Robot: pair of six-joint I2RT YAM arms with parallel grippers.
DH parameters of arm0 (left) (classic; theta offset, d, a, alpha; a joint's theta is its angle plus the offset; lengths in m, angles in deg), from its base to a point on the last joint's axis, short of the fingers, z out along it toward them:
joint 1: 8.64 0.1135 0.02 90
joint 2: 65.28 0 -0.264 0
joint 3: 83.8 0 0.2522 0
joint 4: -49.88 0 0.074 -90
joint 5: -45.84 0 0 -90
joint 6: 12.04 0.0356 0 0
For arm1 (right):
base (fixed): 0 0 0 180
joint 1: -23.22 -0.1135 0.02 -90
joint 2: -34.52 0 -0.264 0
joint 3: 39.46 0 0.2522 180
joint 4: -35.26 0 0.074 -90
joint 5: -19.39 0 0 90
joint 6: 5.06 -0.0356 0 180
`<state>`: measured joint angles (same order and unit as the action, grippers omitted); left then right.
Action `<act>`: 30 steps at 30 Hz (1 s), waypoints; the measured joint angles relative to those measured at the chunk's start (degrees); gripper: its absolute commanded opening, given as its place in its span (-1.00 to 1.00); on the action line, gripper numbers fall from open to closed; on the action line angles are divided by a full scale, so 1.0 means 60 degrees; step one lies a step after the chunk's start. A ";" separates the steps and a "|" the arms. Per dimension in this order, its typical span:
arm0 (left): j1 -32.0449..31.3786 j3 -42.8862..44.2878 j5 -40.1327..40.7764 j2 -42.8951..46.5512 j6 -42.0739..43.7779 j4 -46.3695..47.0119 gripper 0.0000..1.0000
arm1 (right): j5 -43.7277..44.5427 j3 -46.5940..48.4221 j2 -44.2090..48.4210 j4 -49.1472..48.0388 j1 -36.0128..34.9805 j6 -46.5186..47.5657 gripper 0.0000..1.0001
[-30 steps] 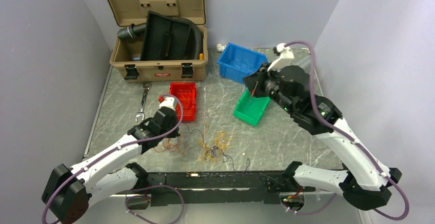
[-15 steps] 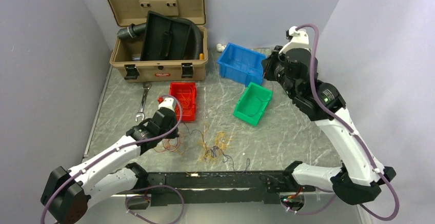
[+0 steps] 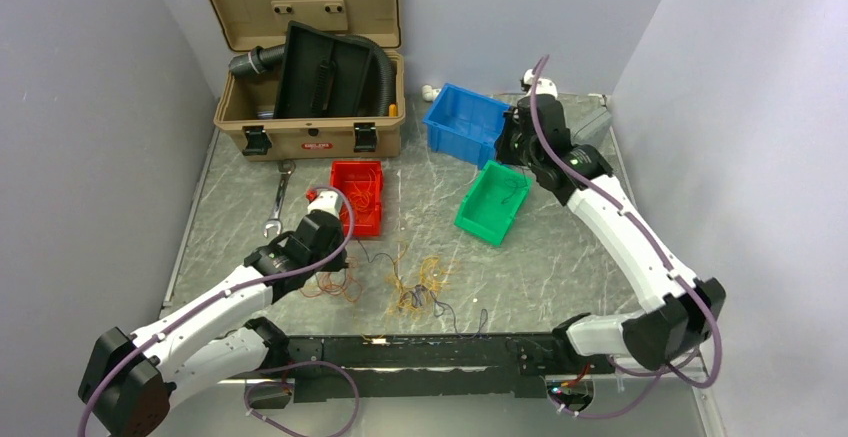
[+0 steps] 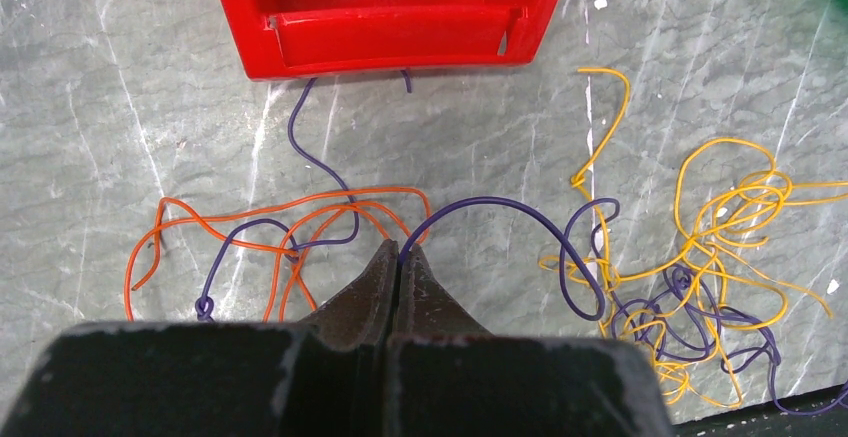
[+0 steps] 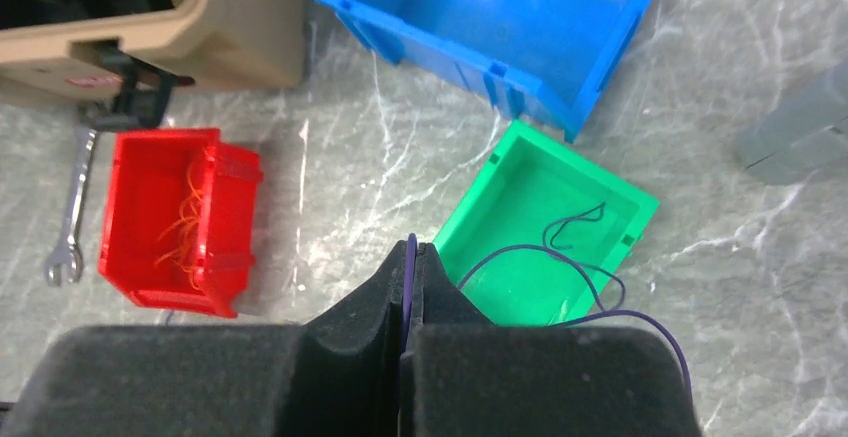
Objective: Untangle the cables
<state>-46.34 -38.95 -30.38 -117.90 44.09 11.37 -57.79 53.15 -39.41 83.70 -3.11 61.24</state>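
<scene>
The cables (image 3: 420, 287) lie as a tangle of thin yellow and purple wires near the table's front, also in the left wrist view (image 4: 700, 277). Loose orange wires (image 4: 280, 227) lie to its left. My left gripper (image 4: 400, 252) is low over the table (image 3: 335, 269), shut on a purple wire (image 4: 500, 207) that arcs to the tangle. My right gripper (image 5: 412, 249) is raised between the blue and green bins (image 3: 512, 142), shut on another purple wire (image 5: 560, 252) that trails into the green bin (image 5: 540, 227).
A red bin (image 3: 358, 197) holding orange wires stands just beyond the left gripper. The blue bin (image 3: 468, 122), green bin (image 3: 490, 205), open tan toolbox (image 3: 310, 57), a wrench (image 3: 278, 197) and a grey block (image 3: 592, 125) stand on the far half.
My right arm has stretched out and lowered, and its gripper has shifted back toward the blue bin with the purple wire in it. The left arm has not moved.
</scene>
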 measured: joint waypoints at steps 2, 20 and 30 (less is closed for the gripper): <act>0.0000 0.0000 0.0000 0.0000 0.0004 -0.0011 -1.00 | -0.0382 -0.0372 -0.0331 -0.0273 0.0157 -0.0051 -1.00; 0.0000 0.0000 -0.0004 0.0284 0.0036 -0.0222 -1.00 | -0.6947 -0.4003 -0.2568 -0.4943 0.2648 -0.1359 -1.00; 0.0000 0.0000 0.0000 0.0444 0.0040 -0.0382 -1.00 | -0.9162 -0.3825 -0.3366 -0.5745 0.2677 -0.1381 -1.00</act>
<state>-46.34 -38.95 -30.38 -115.23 44.33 9.08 -112.76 30.20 -59.61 49.23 12.95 52.95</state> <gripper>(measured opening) 0.013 0.010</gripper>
